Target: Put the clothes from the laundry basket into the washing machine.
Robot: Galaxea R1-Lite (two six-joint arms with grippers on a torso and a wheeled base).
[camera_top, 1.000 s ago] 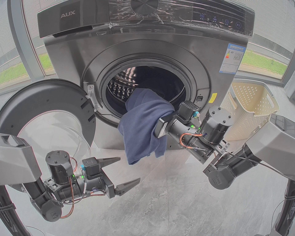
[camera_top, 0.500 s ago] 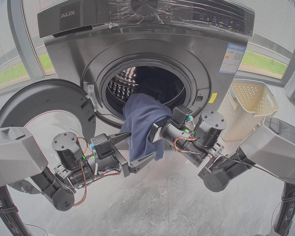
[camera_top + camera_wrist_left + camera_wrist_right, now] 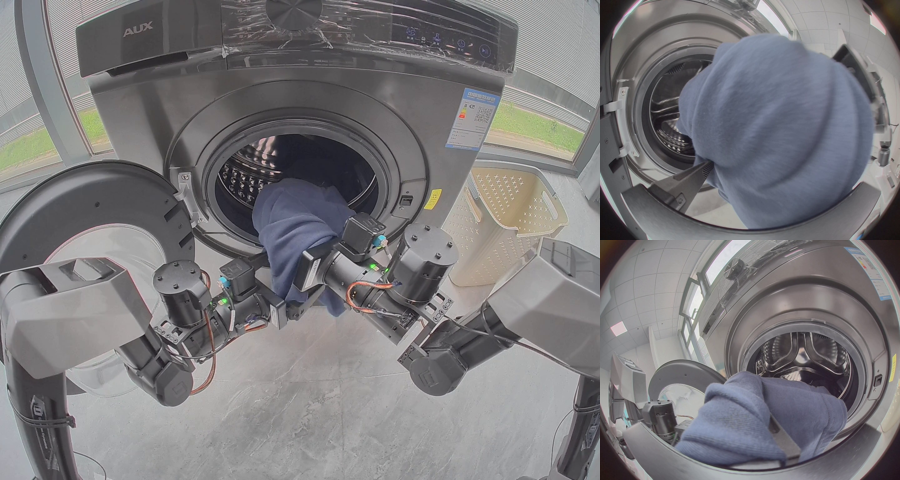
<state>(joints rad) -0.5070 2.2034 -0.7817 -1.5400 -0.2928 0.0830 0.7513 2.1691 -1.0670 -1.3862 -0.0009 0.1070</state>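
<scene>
A dark blue garment (image 3: pixel 300 219) hangs over the lower lip of the washing machine's drum opening (image 3: pixel 250 175), half inside and half outside. My right gripper (image 3: pixel 299 259) is shut on it at the opening's lower right, and the cloth buries its fingers; one finger (image 3: pixel 786 441) pokes out from under the fabric. My left gripper (image 3: pixel 290 282) is open just below the opening, its fingers on either side of the garment's hanging end. One left finger (image 3: pixel 690 179) touches the cloth (image 3: pixel 775 125). The cream laundry basket (image 3: pixel 512 219) stands right of the machine.
The round machine door (image 3: pixel 94 212) is swung fully open to the left, close behind my left arm. The steel drum (image 3: pixel 806 355) looks bare deeper in. Grey tiled floor (image 3: pixel 325 406) lies open in front. Windows flank the machine.
My left arm swung right, level, to the garment's hanging end. The right gripper shifted slightly left, and the hanging cloth bunched up toward the opening.
</scene>
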